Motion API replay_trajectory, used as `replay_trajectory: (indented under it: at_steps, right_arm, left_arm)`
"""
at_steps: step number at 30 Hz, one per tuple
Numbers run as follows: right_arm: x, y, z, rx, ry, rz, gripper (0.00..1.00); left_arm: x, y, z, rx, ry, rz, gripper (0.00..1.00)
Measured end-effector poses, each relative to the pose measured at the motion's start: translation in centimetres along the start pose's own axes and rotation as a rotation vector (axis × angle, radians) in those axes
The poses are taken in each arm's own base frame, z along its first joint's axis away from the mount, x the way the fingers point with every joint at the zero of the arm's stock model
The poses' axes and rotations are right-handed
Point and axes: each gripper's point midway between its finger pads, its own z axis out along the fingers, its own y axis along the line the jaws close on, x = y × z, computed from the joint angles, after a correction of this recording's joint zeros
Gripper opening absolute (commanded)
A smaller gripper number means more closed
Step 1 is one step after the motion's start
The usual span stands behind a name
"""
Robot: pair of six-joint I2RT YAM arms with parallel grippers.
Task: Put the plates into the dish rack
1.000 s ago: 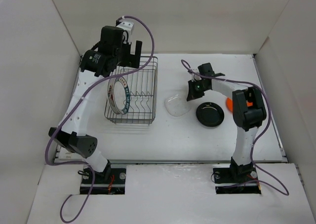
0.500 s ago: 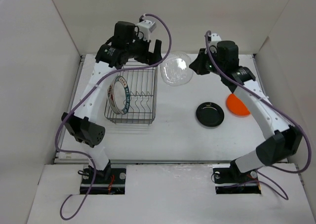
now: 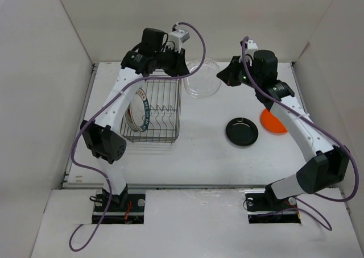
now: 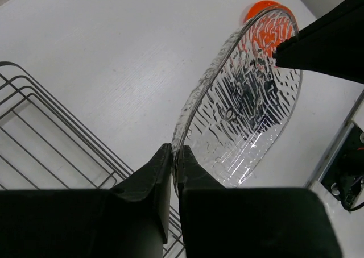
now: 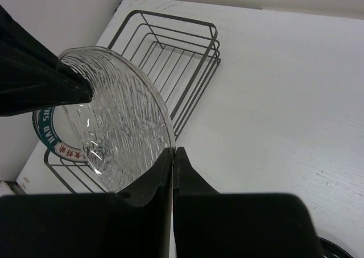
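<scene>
1. Nearest, we find the glossy black plate (image 3: 242, 131) lying flat on the surface (image 3: 199, 161), right of centre. The bright orange plate (image 3: 274, 125) lies just beside it, partly under the right arm (image 3: 298, 130).
2. Left of these, the dish rack (image 3: 162, 119) sits on the surface. A white plate with a dark blue-green rim (image 3: 142, 110) stands on edge at its left end. We cannot tell whether a second plate stands against it.
3. Farther back, the clear wavy-edged plate (image 3: 203, 82) is held off the surface at the rack's far right corner.
4. The left jaws are pinched on one edge of this plate, and the right jaws are pinched on the opposite edge.
</scene>
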Motion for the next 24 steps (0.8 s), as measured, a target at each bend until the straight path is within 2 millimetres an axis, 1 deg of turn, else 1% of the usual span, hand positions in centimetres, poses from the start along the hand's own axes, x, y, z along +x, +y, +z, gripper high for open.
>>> replay_trajectory:
  at_steps: [2, 3, 4, 5, 6, 9, 12, 14, 17, 19, 20, 21, 22, 24]
  right_arm:
    - [-0.2, -0.2, 0.0, 0.003, -0.007, 0.001, 0.00]
    - [-0.2, -0.2, 0.0, 0.002, -0.008, 0.001, 0.03]
    - [-0.2, -0.2, 0.0, 0.000, -0.007, 0.001, 0.15]
    - [-0.2, -0.1, 0.0, -0.006, -0.005, 0.004, 0.44]
    - [-0.1, 0.1, 0.0, -0.012, -0.003, 0.017, 0.99]
    - [-0.9, 0.5, 0.1, -0.030, -0.034, 0.016, 1.00]
    - [-1.0, 0.1, 0.3, -0.001, -0.050, 0.023, 1.00]
    - [-0.5, -0.9, 0.5, 0.052, -0.039, 0.036, 1.00]
    - [0.5, -2.6, 0.6, 0.137, -0.011, 0.050, 1.00]
    - [1.4, -3.5, 0.9, 0.181, 0.011, 0.058, 1.00]
    - [1.8, -3.8, 1.0, 0.196, 0.024, 0.060, 1.00]
    - [2.2, -4.1, 1.1, 0.210, 0.035, 0.062, 1.00]
    - [2.5, -4.3, 1.2, 0.222, 0.045, 0.064, 1.00]
    - [2.9, -4.5, 1.2, 0.235, 0.057, 0.065, 1.00]
  left_arm:
    - [-0.2, -0.5, -0.1, 0.030, -0.008, 0.001, 0.00]
    - [-0.2, -0.6, -0.3, 0.035, -0.009, 0.001, 0.00]
    - [0.0, -0.6, -0.3, 0.040, -0.008, -0.001, 0.00]
    - [0.2, -0.7, -0.4, 0.041, -0.008, -0.004, 0.00]
    - [0.3, -0.6, -0.5, 0.038, -0.010, -0.004, 0.00]
    - [1.6, -0.5, -1.2, 0.000, 0.010, -0.017, 0.00]
    - [2.5, 0.6, -2.9, -0.140, 0.018, -0.027, 0.00]
    - [2.4, 1.7, -5.2, -0.296, -0.002, -0.021, 0.00]
    - [2.0, 3.2, -9.7, -0.528, -0.055, -0.016, 0.00]
    - [2.4, 4.2, -12.7, -0.673, -0.073, -0.024, 0.00]
    - [2.7, 4.8, -13.8, -0.731, -0.077, -0.027, 0.00]
    - [3.6, 5.7, -15.0, -0.816, -0.067, -0.035, 0.00]
    - [4.0, 6.0, -15.3, -0.837, -0.057, -0.037, 0.00]
    - [6.0, 7.4, -15.6, -0.923, 0.000, -0.041, 0.00]
